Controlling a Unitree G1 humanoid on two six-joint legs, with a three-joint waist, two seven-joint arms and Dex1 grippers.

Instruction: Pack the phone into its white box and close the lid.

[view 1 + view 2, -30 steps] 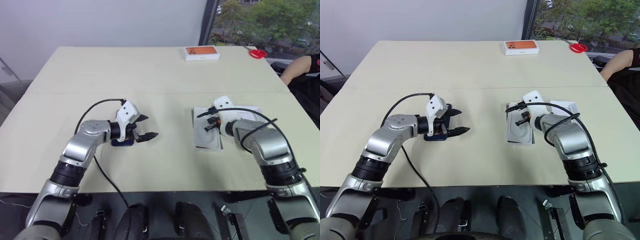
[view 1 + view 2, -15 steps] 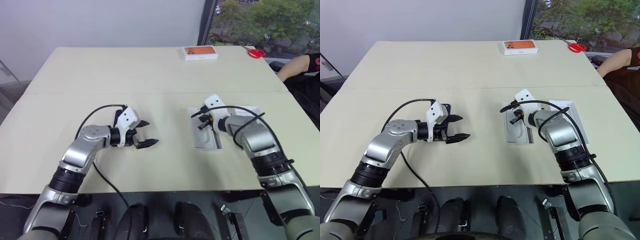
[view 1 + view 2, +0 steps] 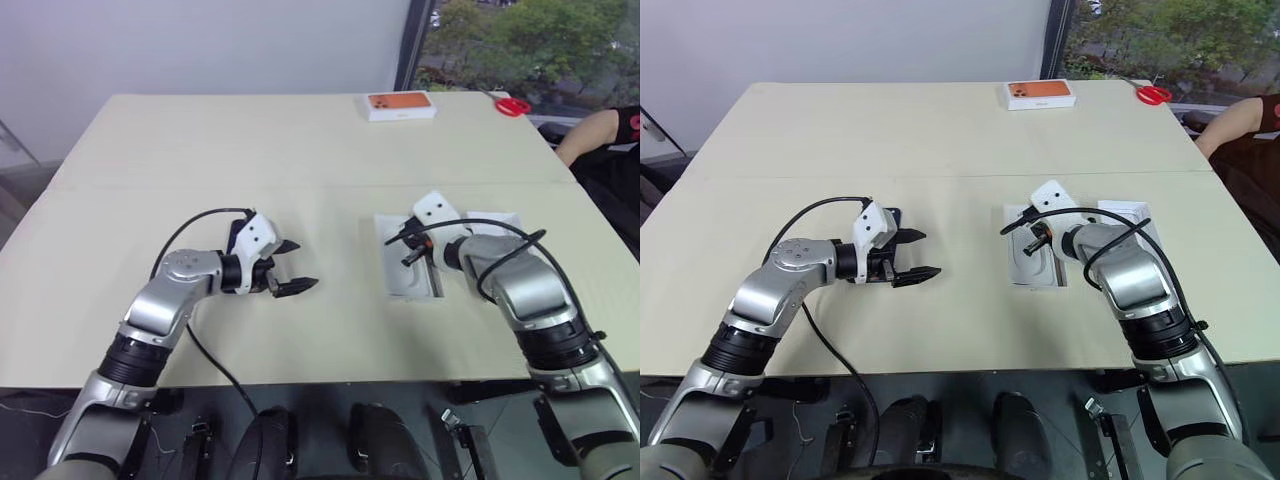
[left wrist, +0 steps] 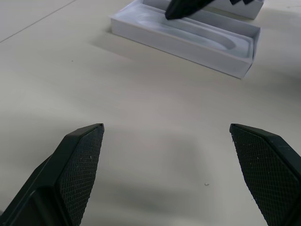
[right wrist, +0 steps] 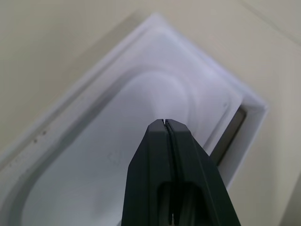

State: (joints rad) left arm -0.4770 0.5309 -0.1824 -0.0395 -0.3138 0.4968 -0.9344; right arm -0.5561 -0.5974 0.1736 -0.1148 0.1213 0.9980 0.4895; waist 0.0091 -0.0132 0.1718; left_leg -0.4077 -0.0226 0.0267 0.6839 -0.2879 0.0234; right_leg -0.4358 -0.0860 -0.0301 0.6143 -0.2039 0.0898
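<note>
Right gripper (image 3: 1037, 242), jaws clenched on nothing, hovered above the white moulded insert with oval recess (image 3: 1032, 262), probably to nudge it. Left gripper (image 3: 915, 254), jaws released, waited at nine o'clock from it over the beige table (image 3: 940, 130).

The table (image 3: 300, 140) looks like matt, smooth beige laminate, no shine to it. The white insert (image 4: 188, 40) with the oval dip has a smooth, slightly satiny molded look, like plastic or pressed pulp, can't tell which. The left gripper (image 4: 176, 176) has matt black plastic fingers (image 4: 82, 162) with a fine knurled, grid-like texture on the pads. The right gripper (image 5: 165, 123) is plain smooth black plastic, faintly glossy.
</note>
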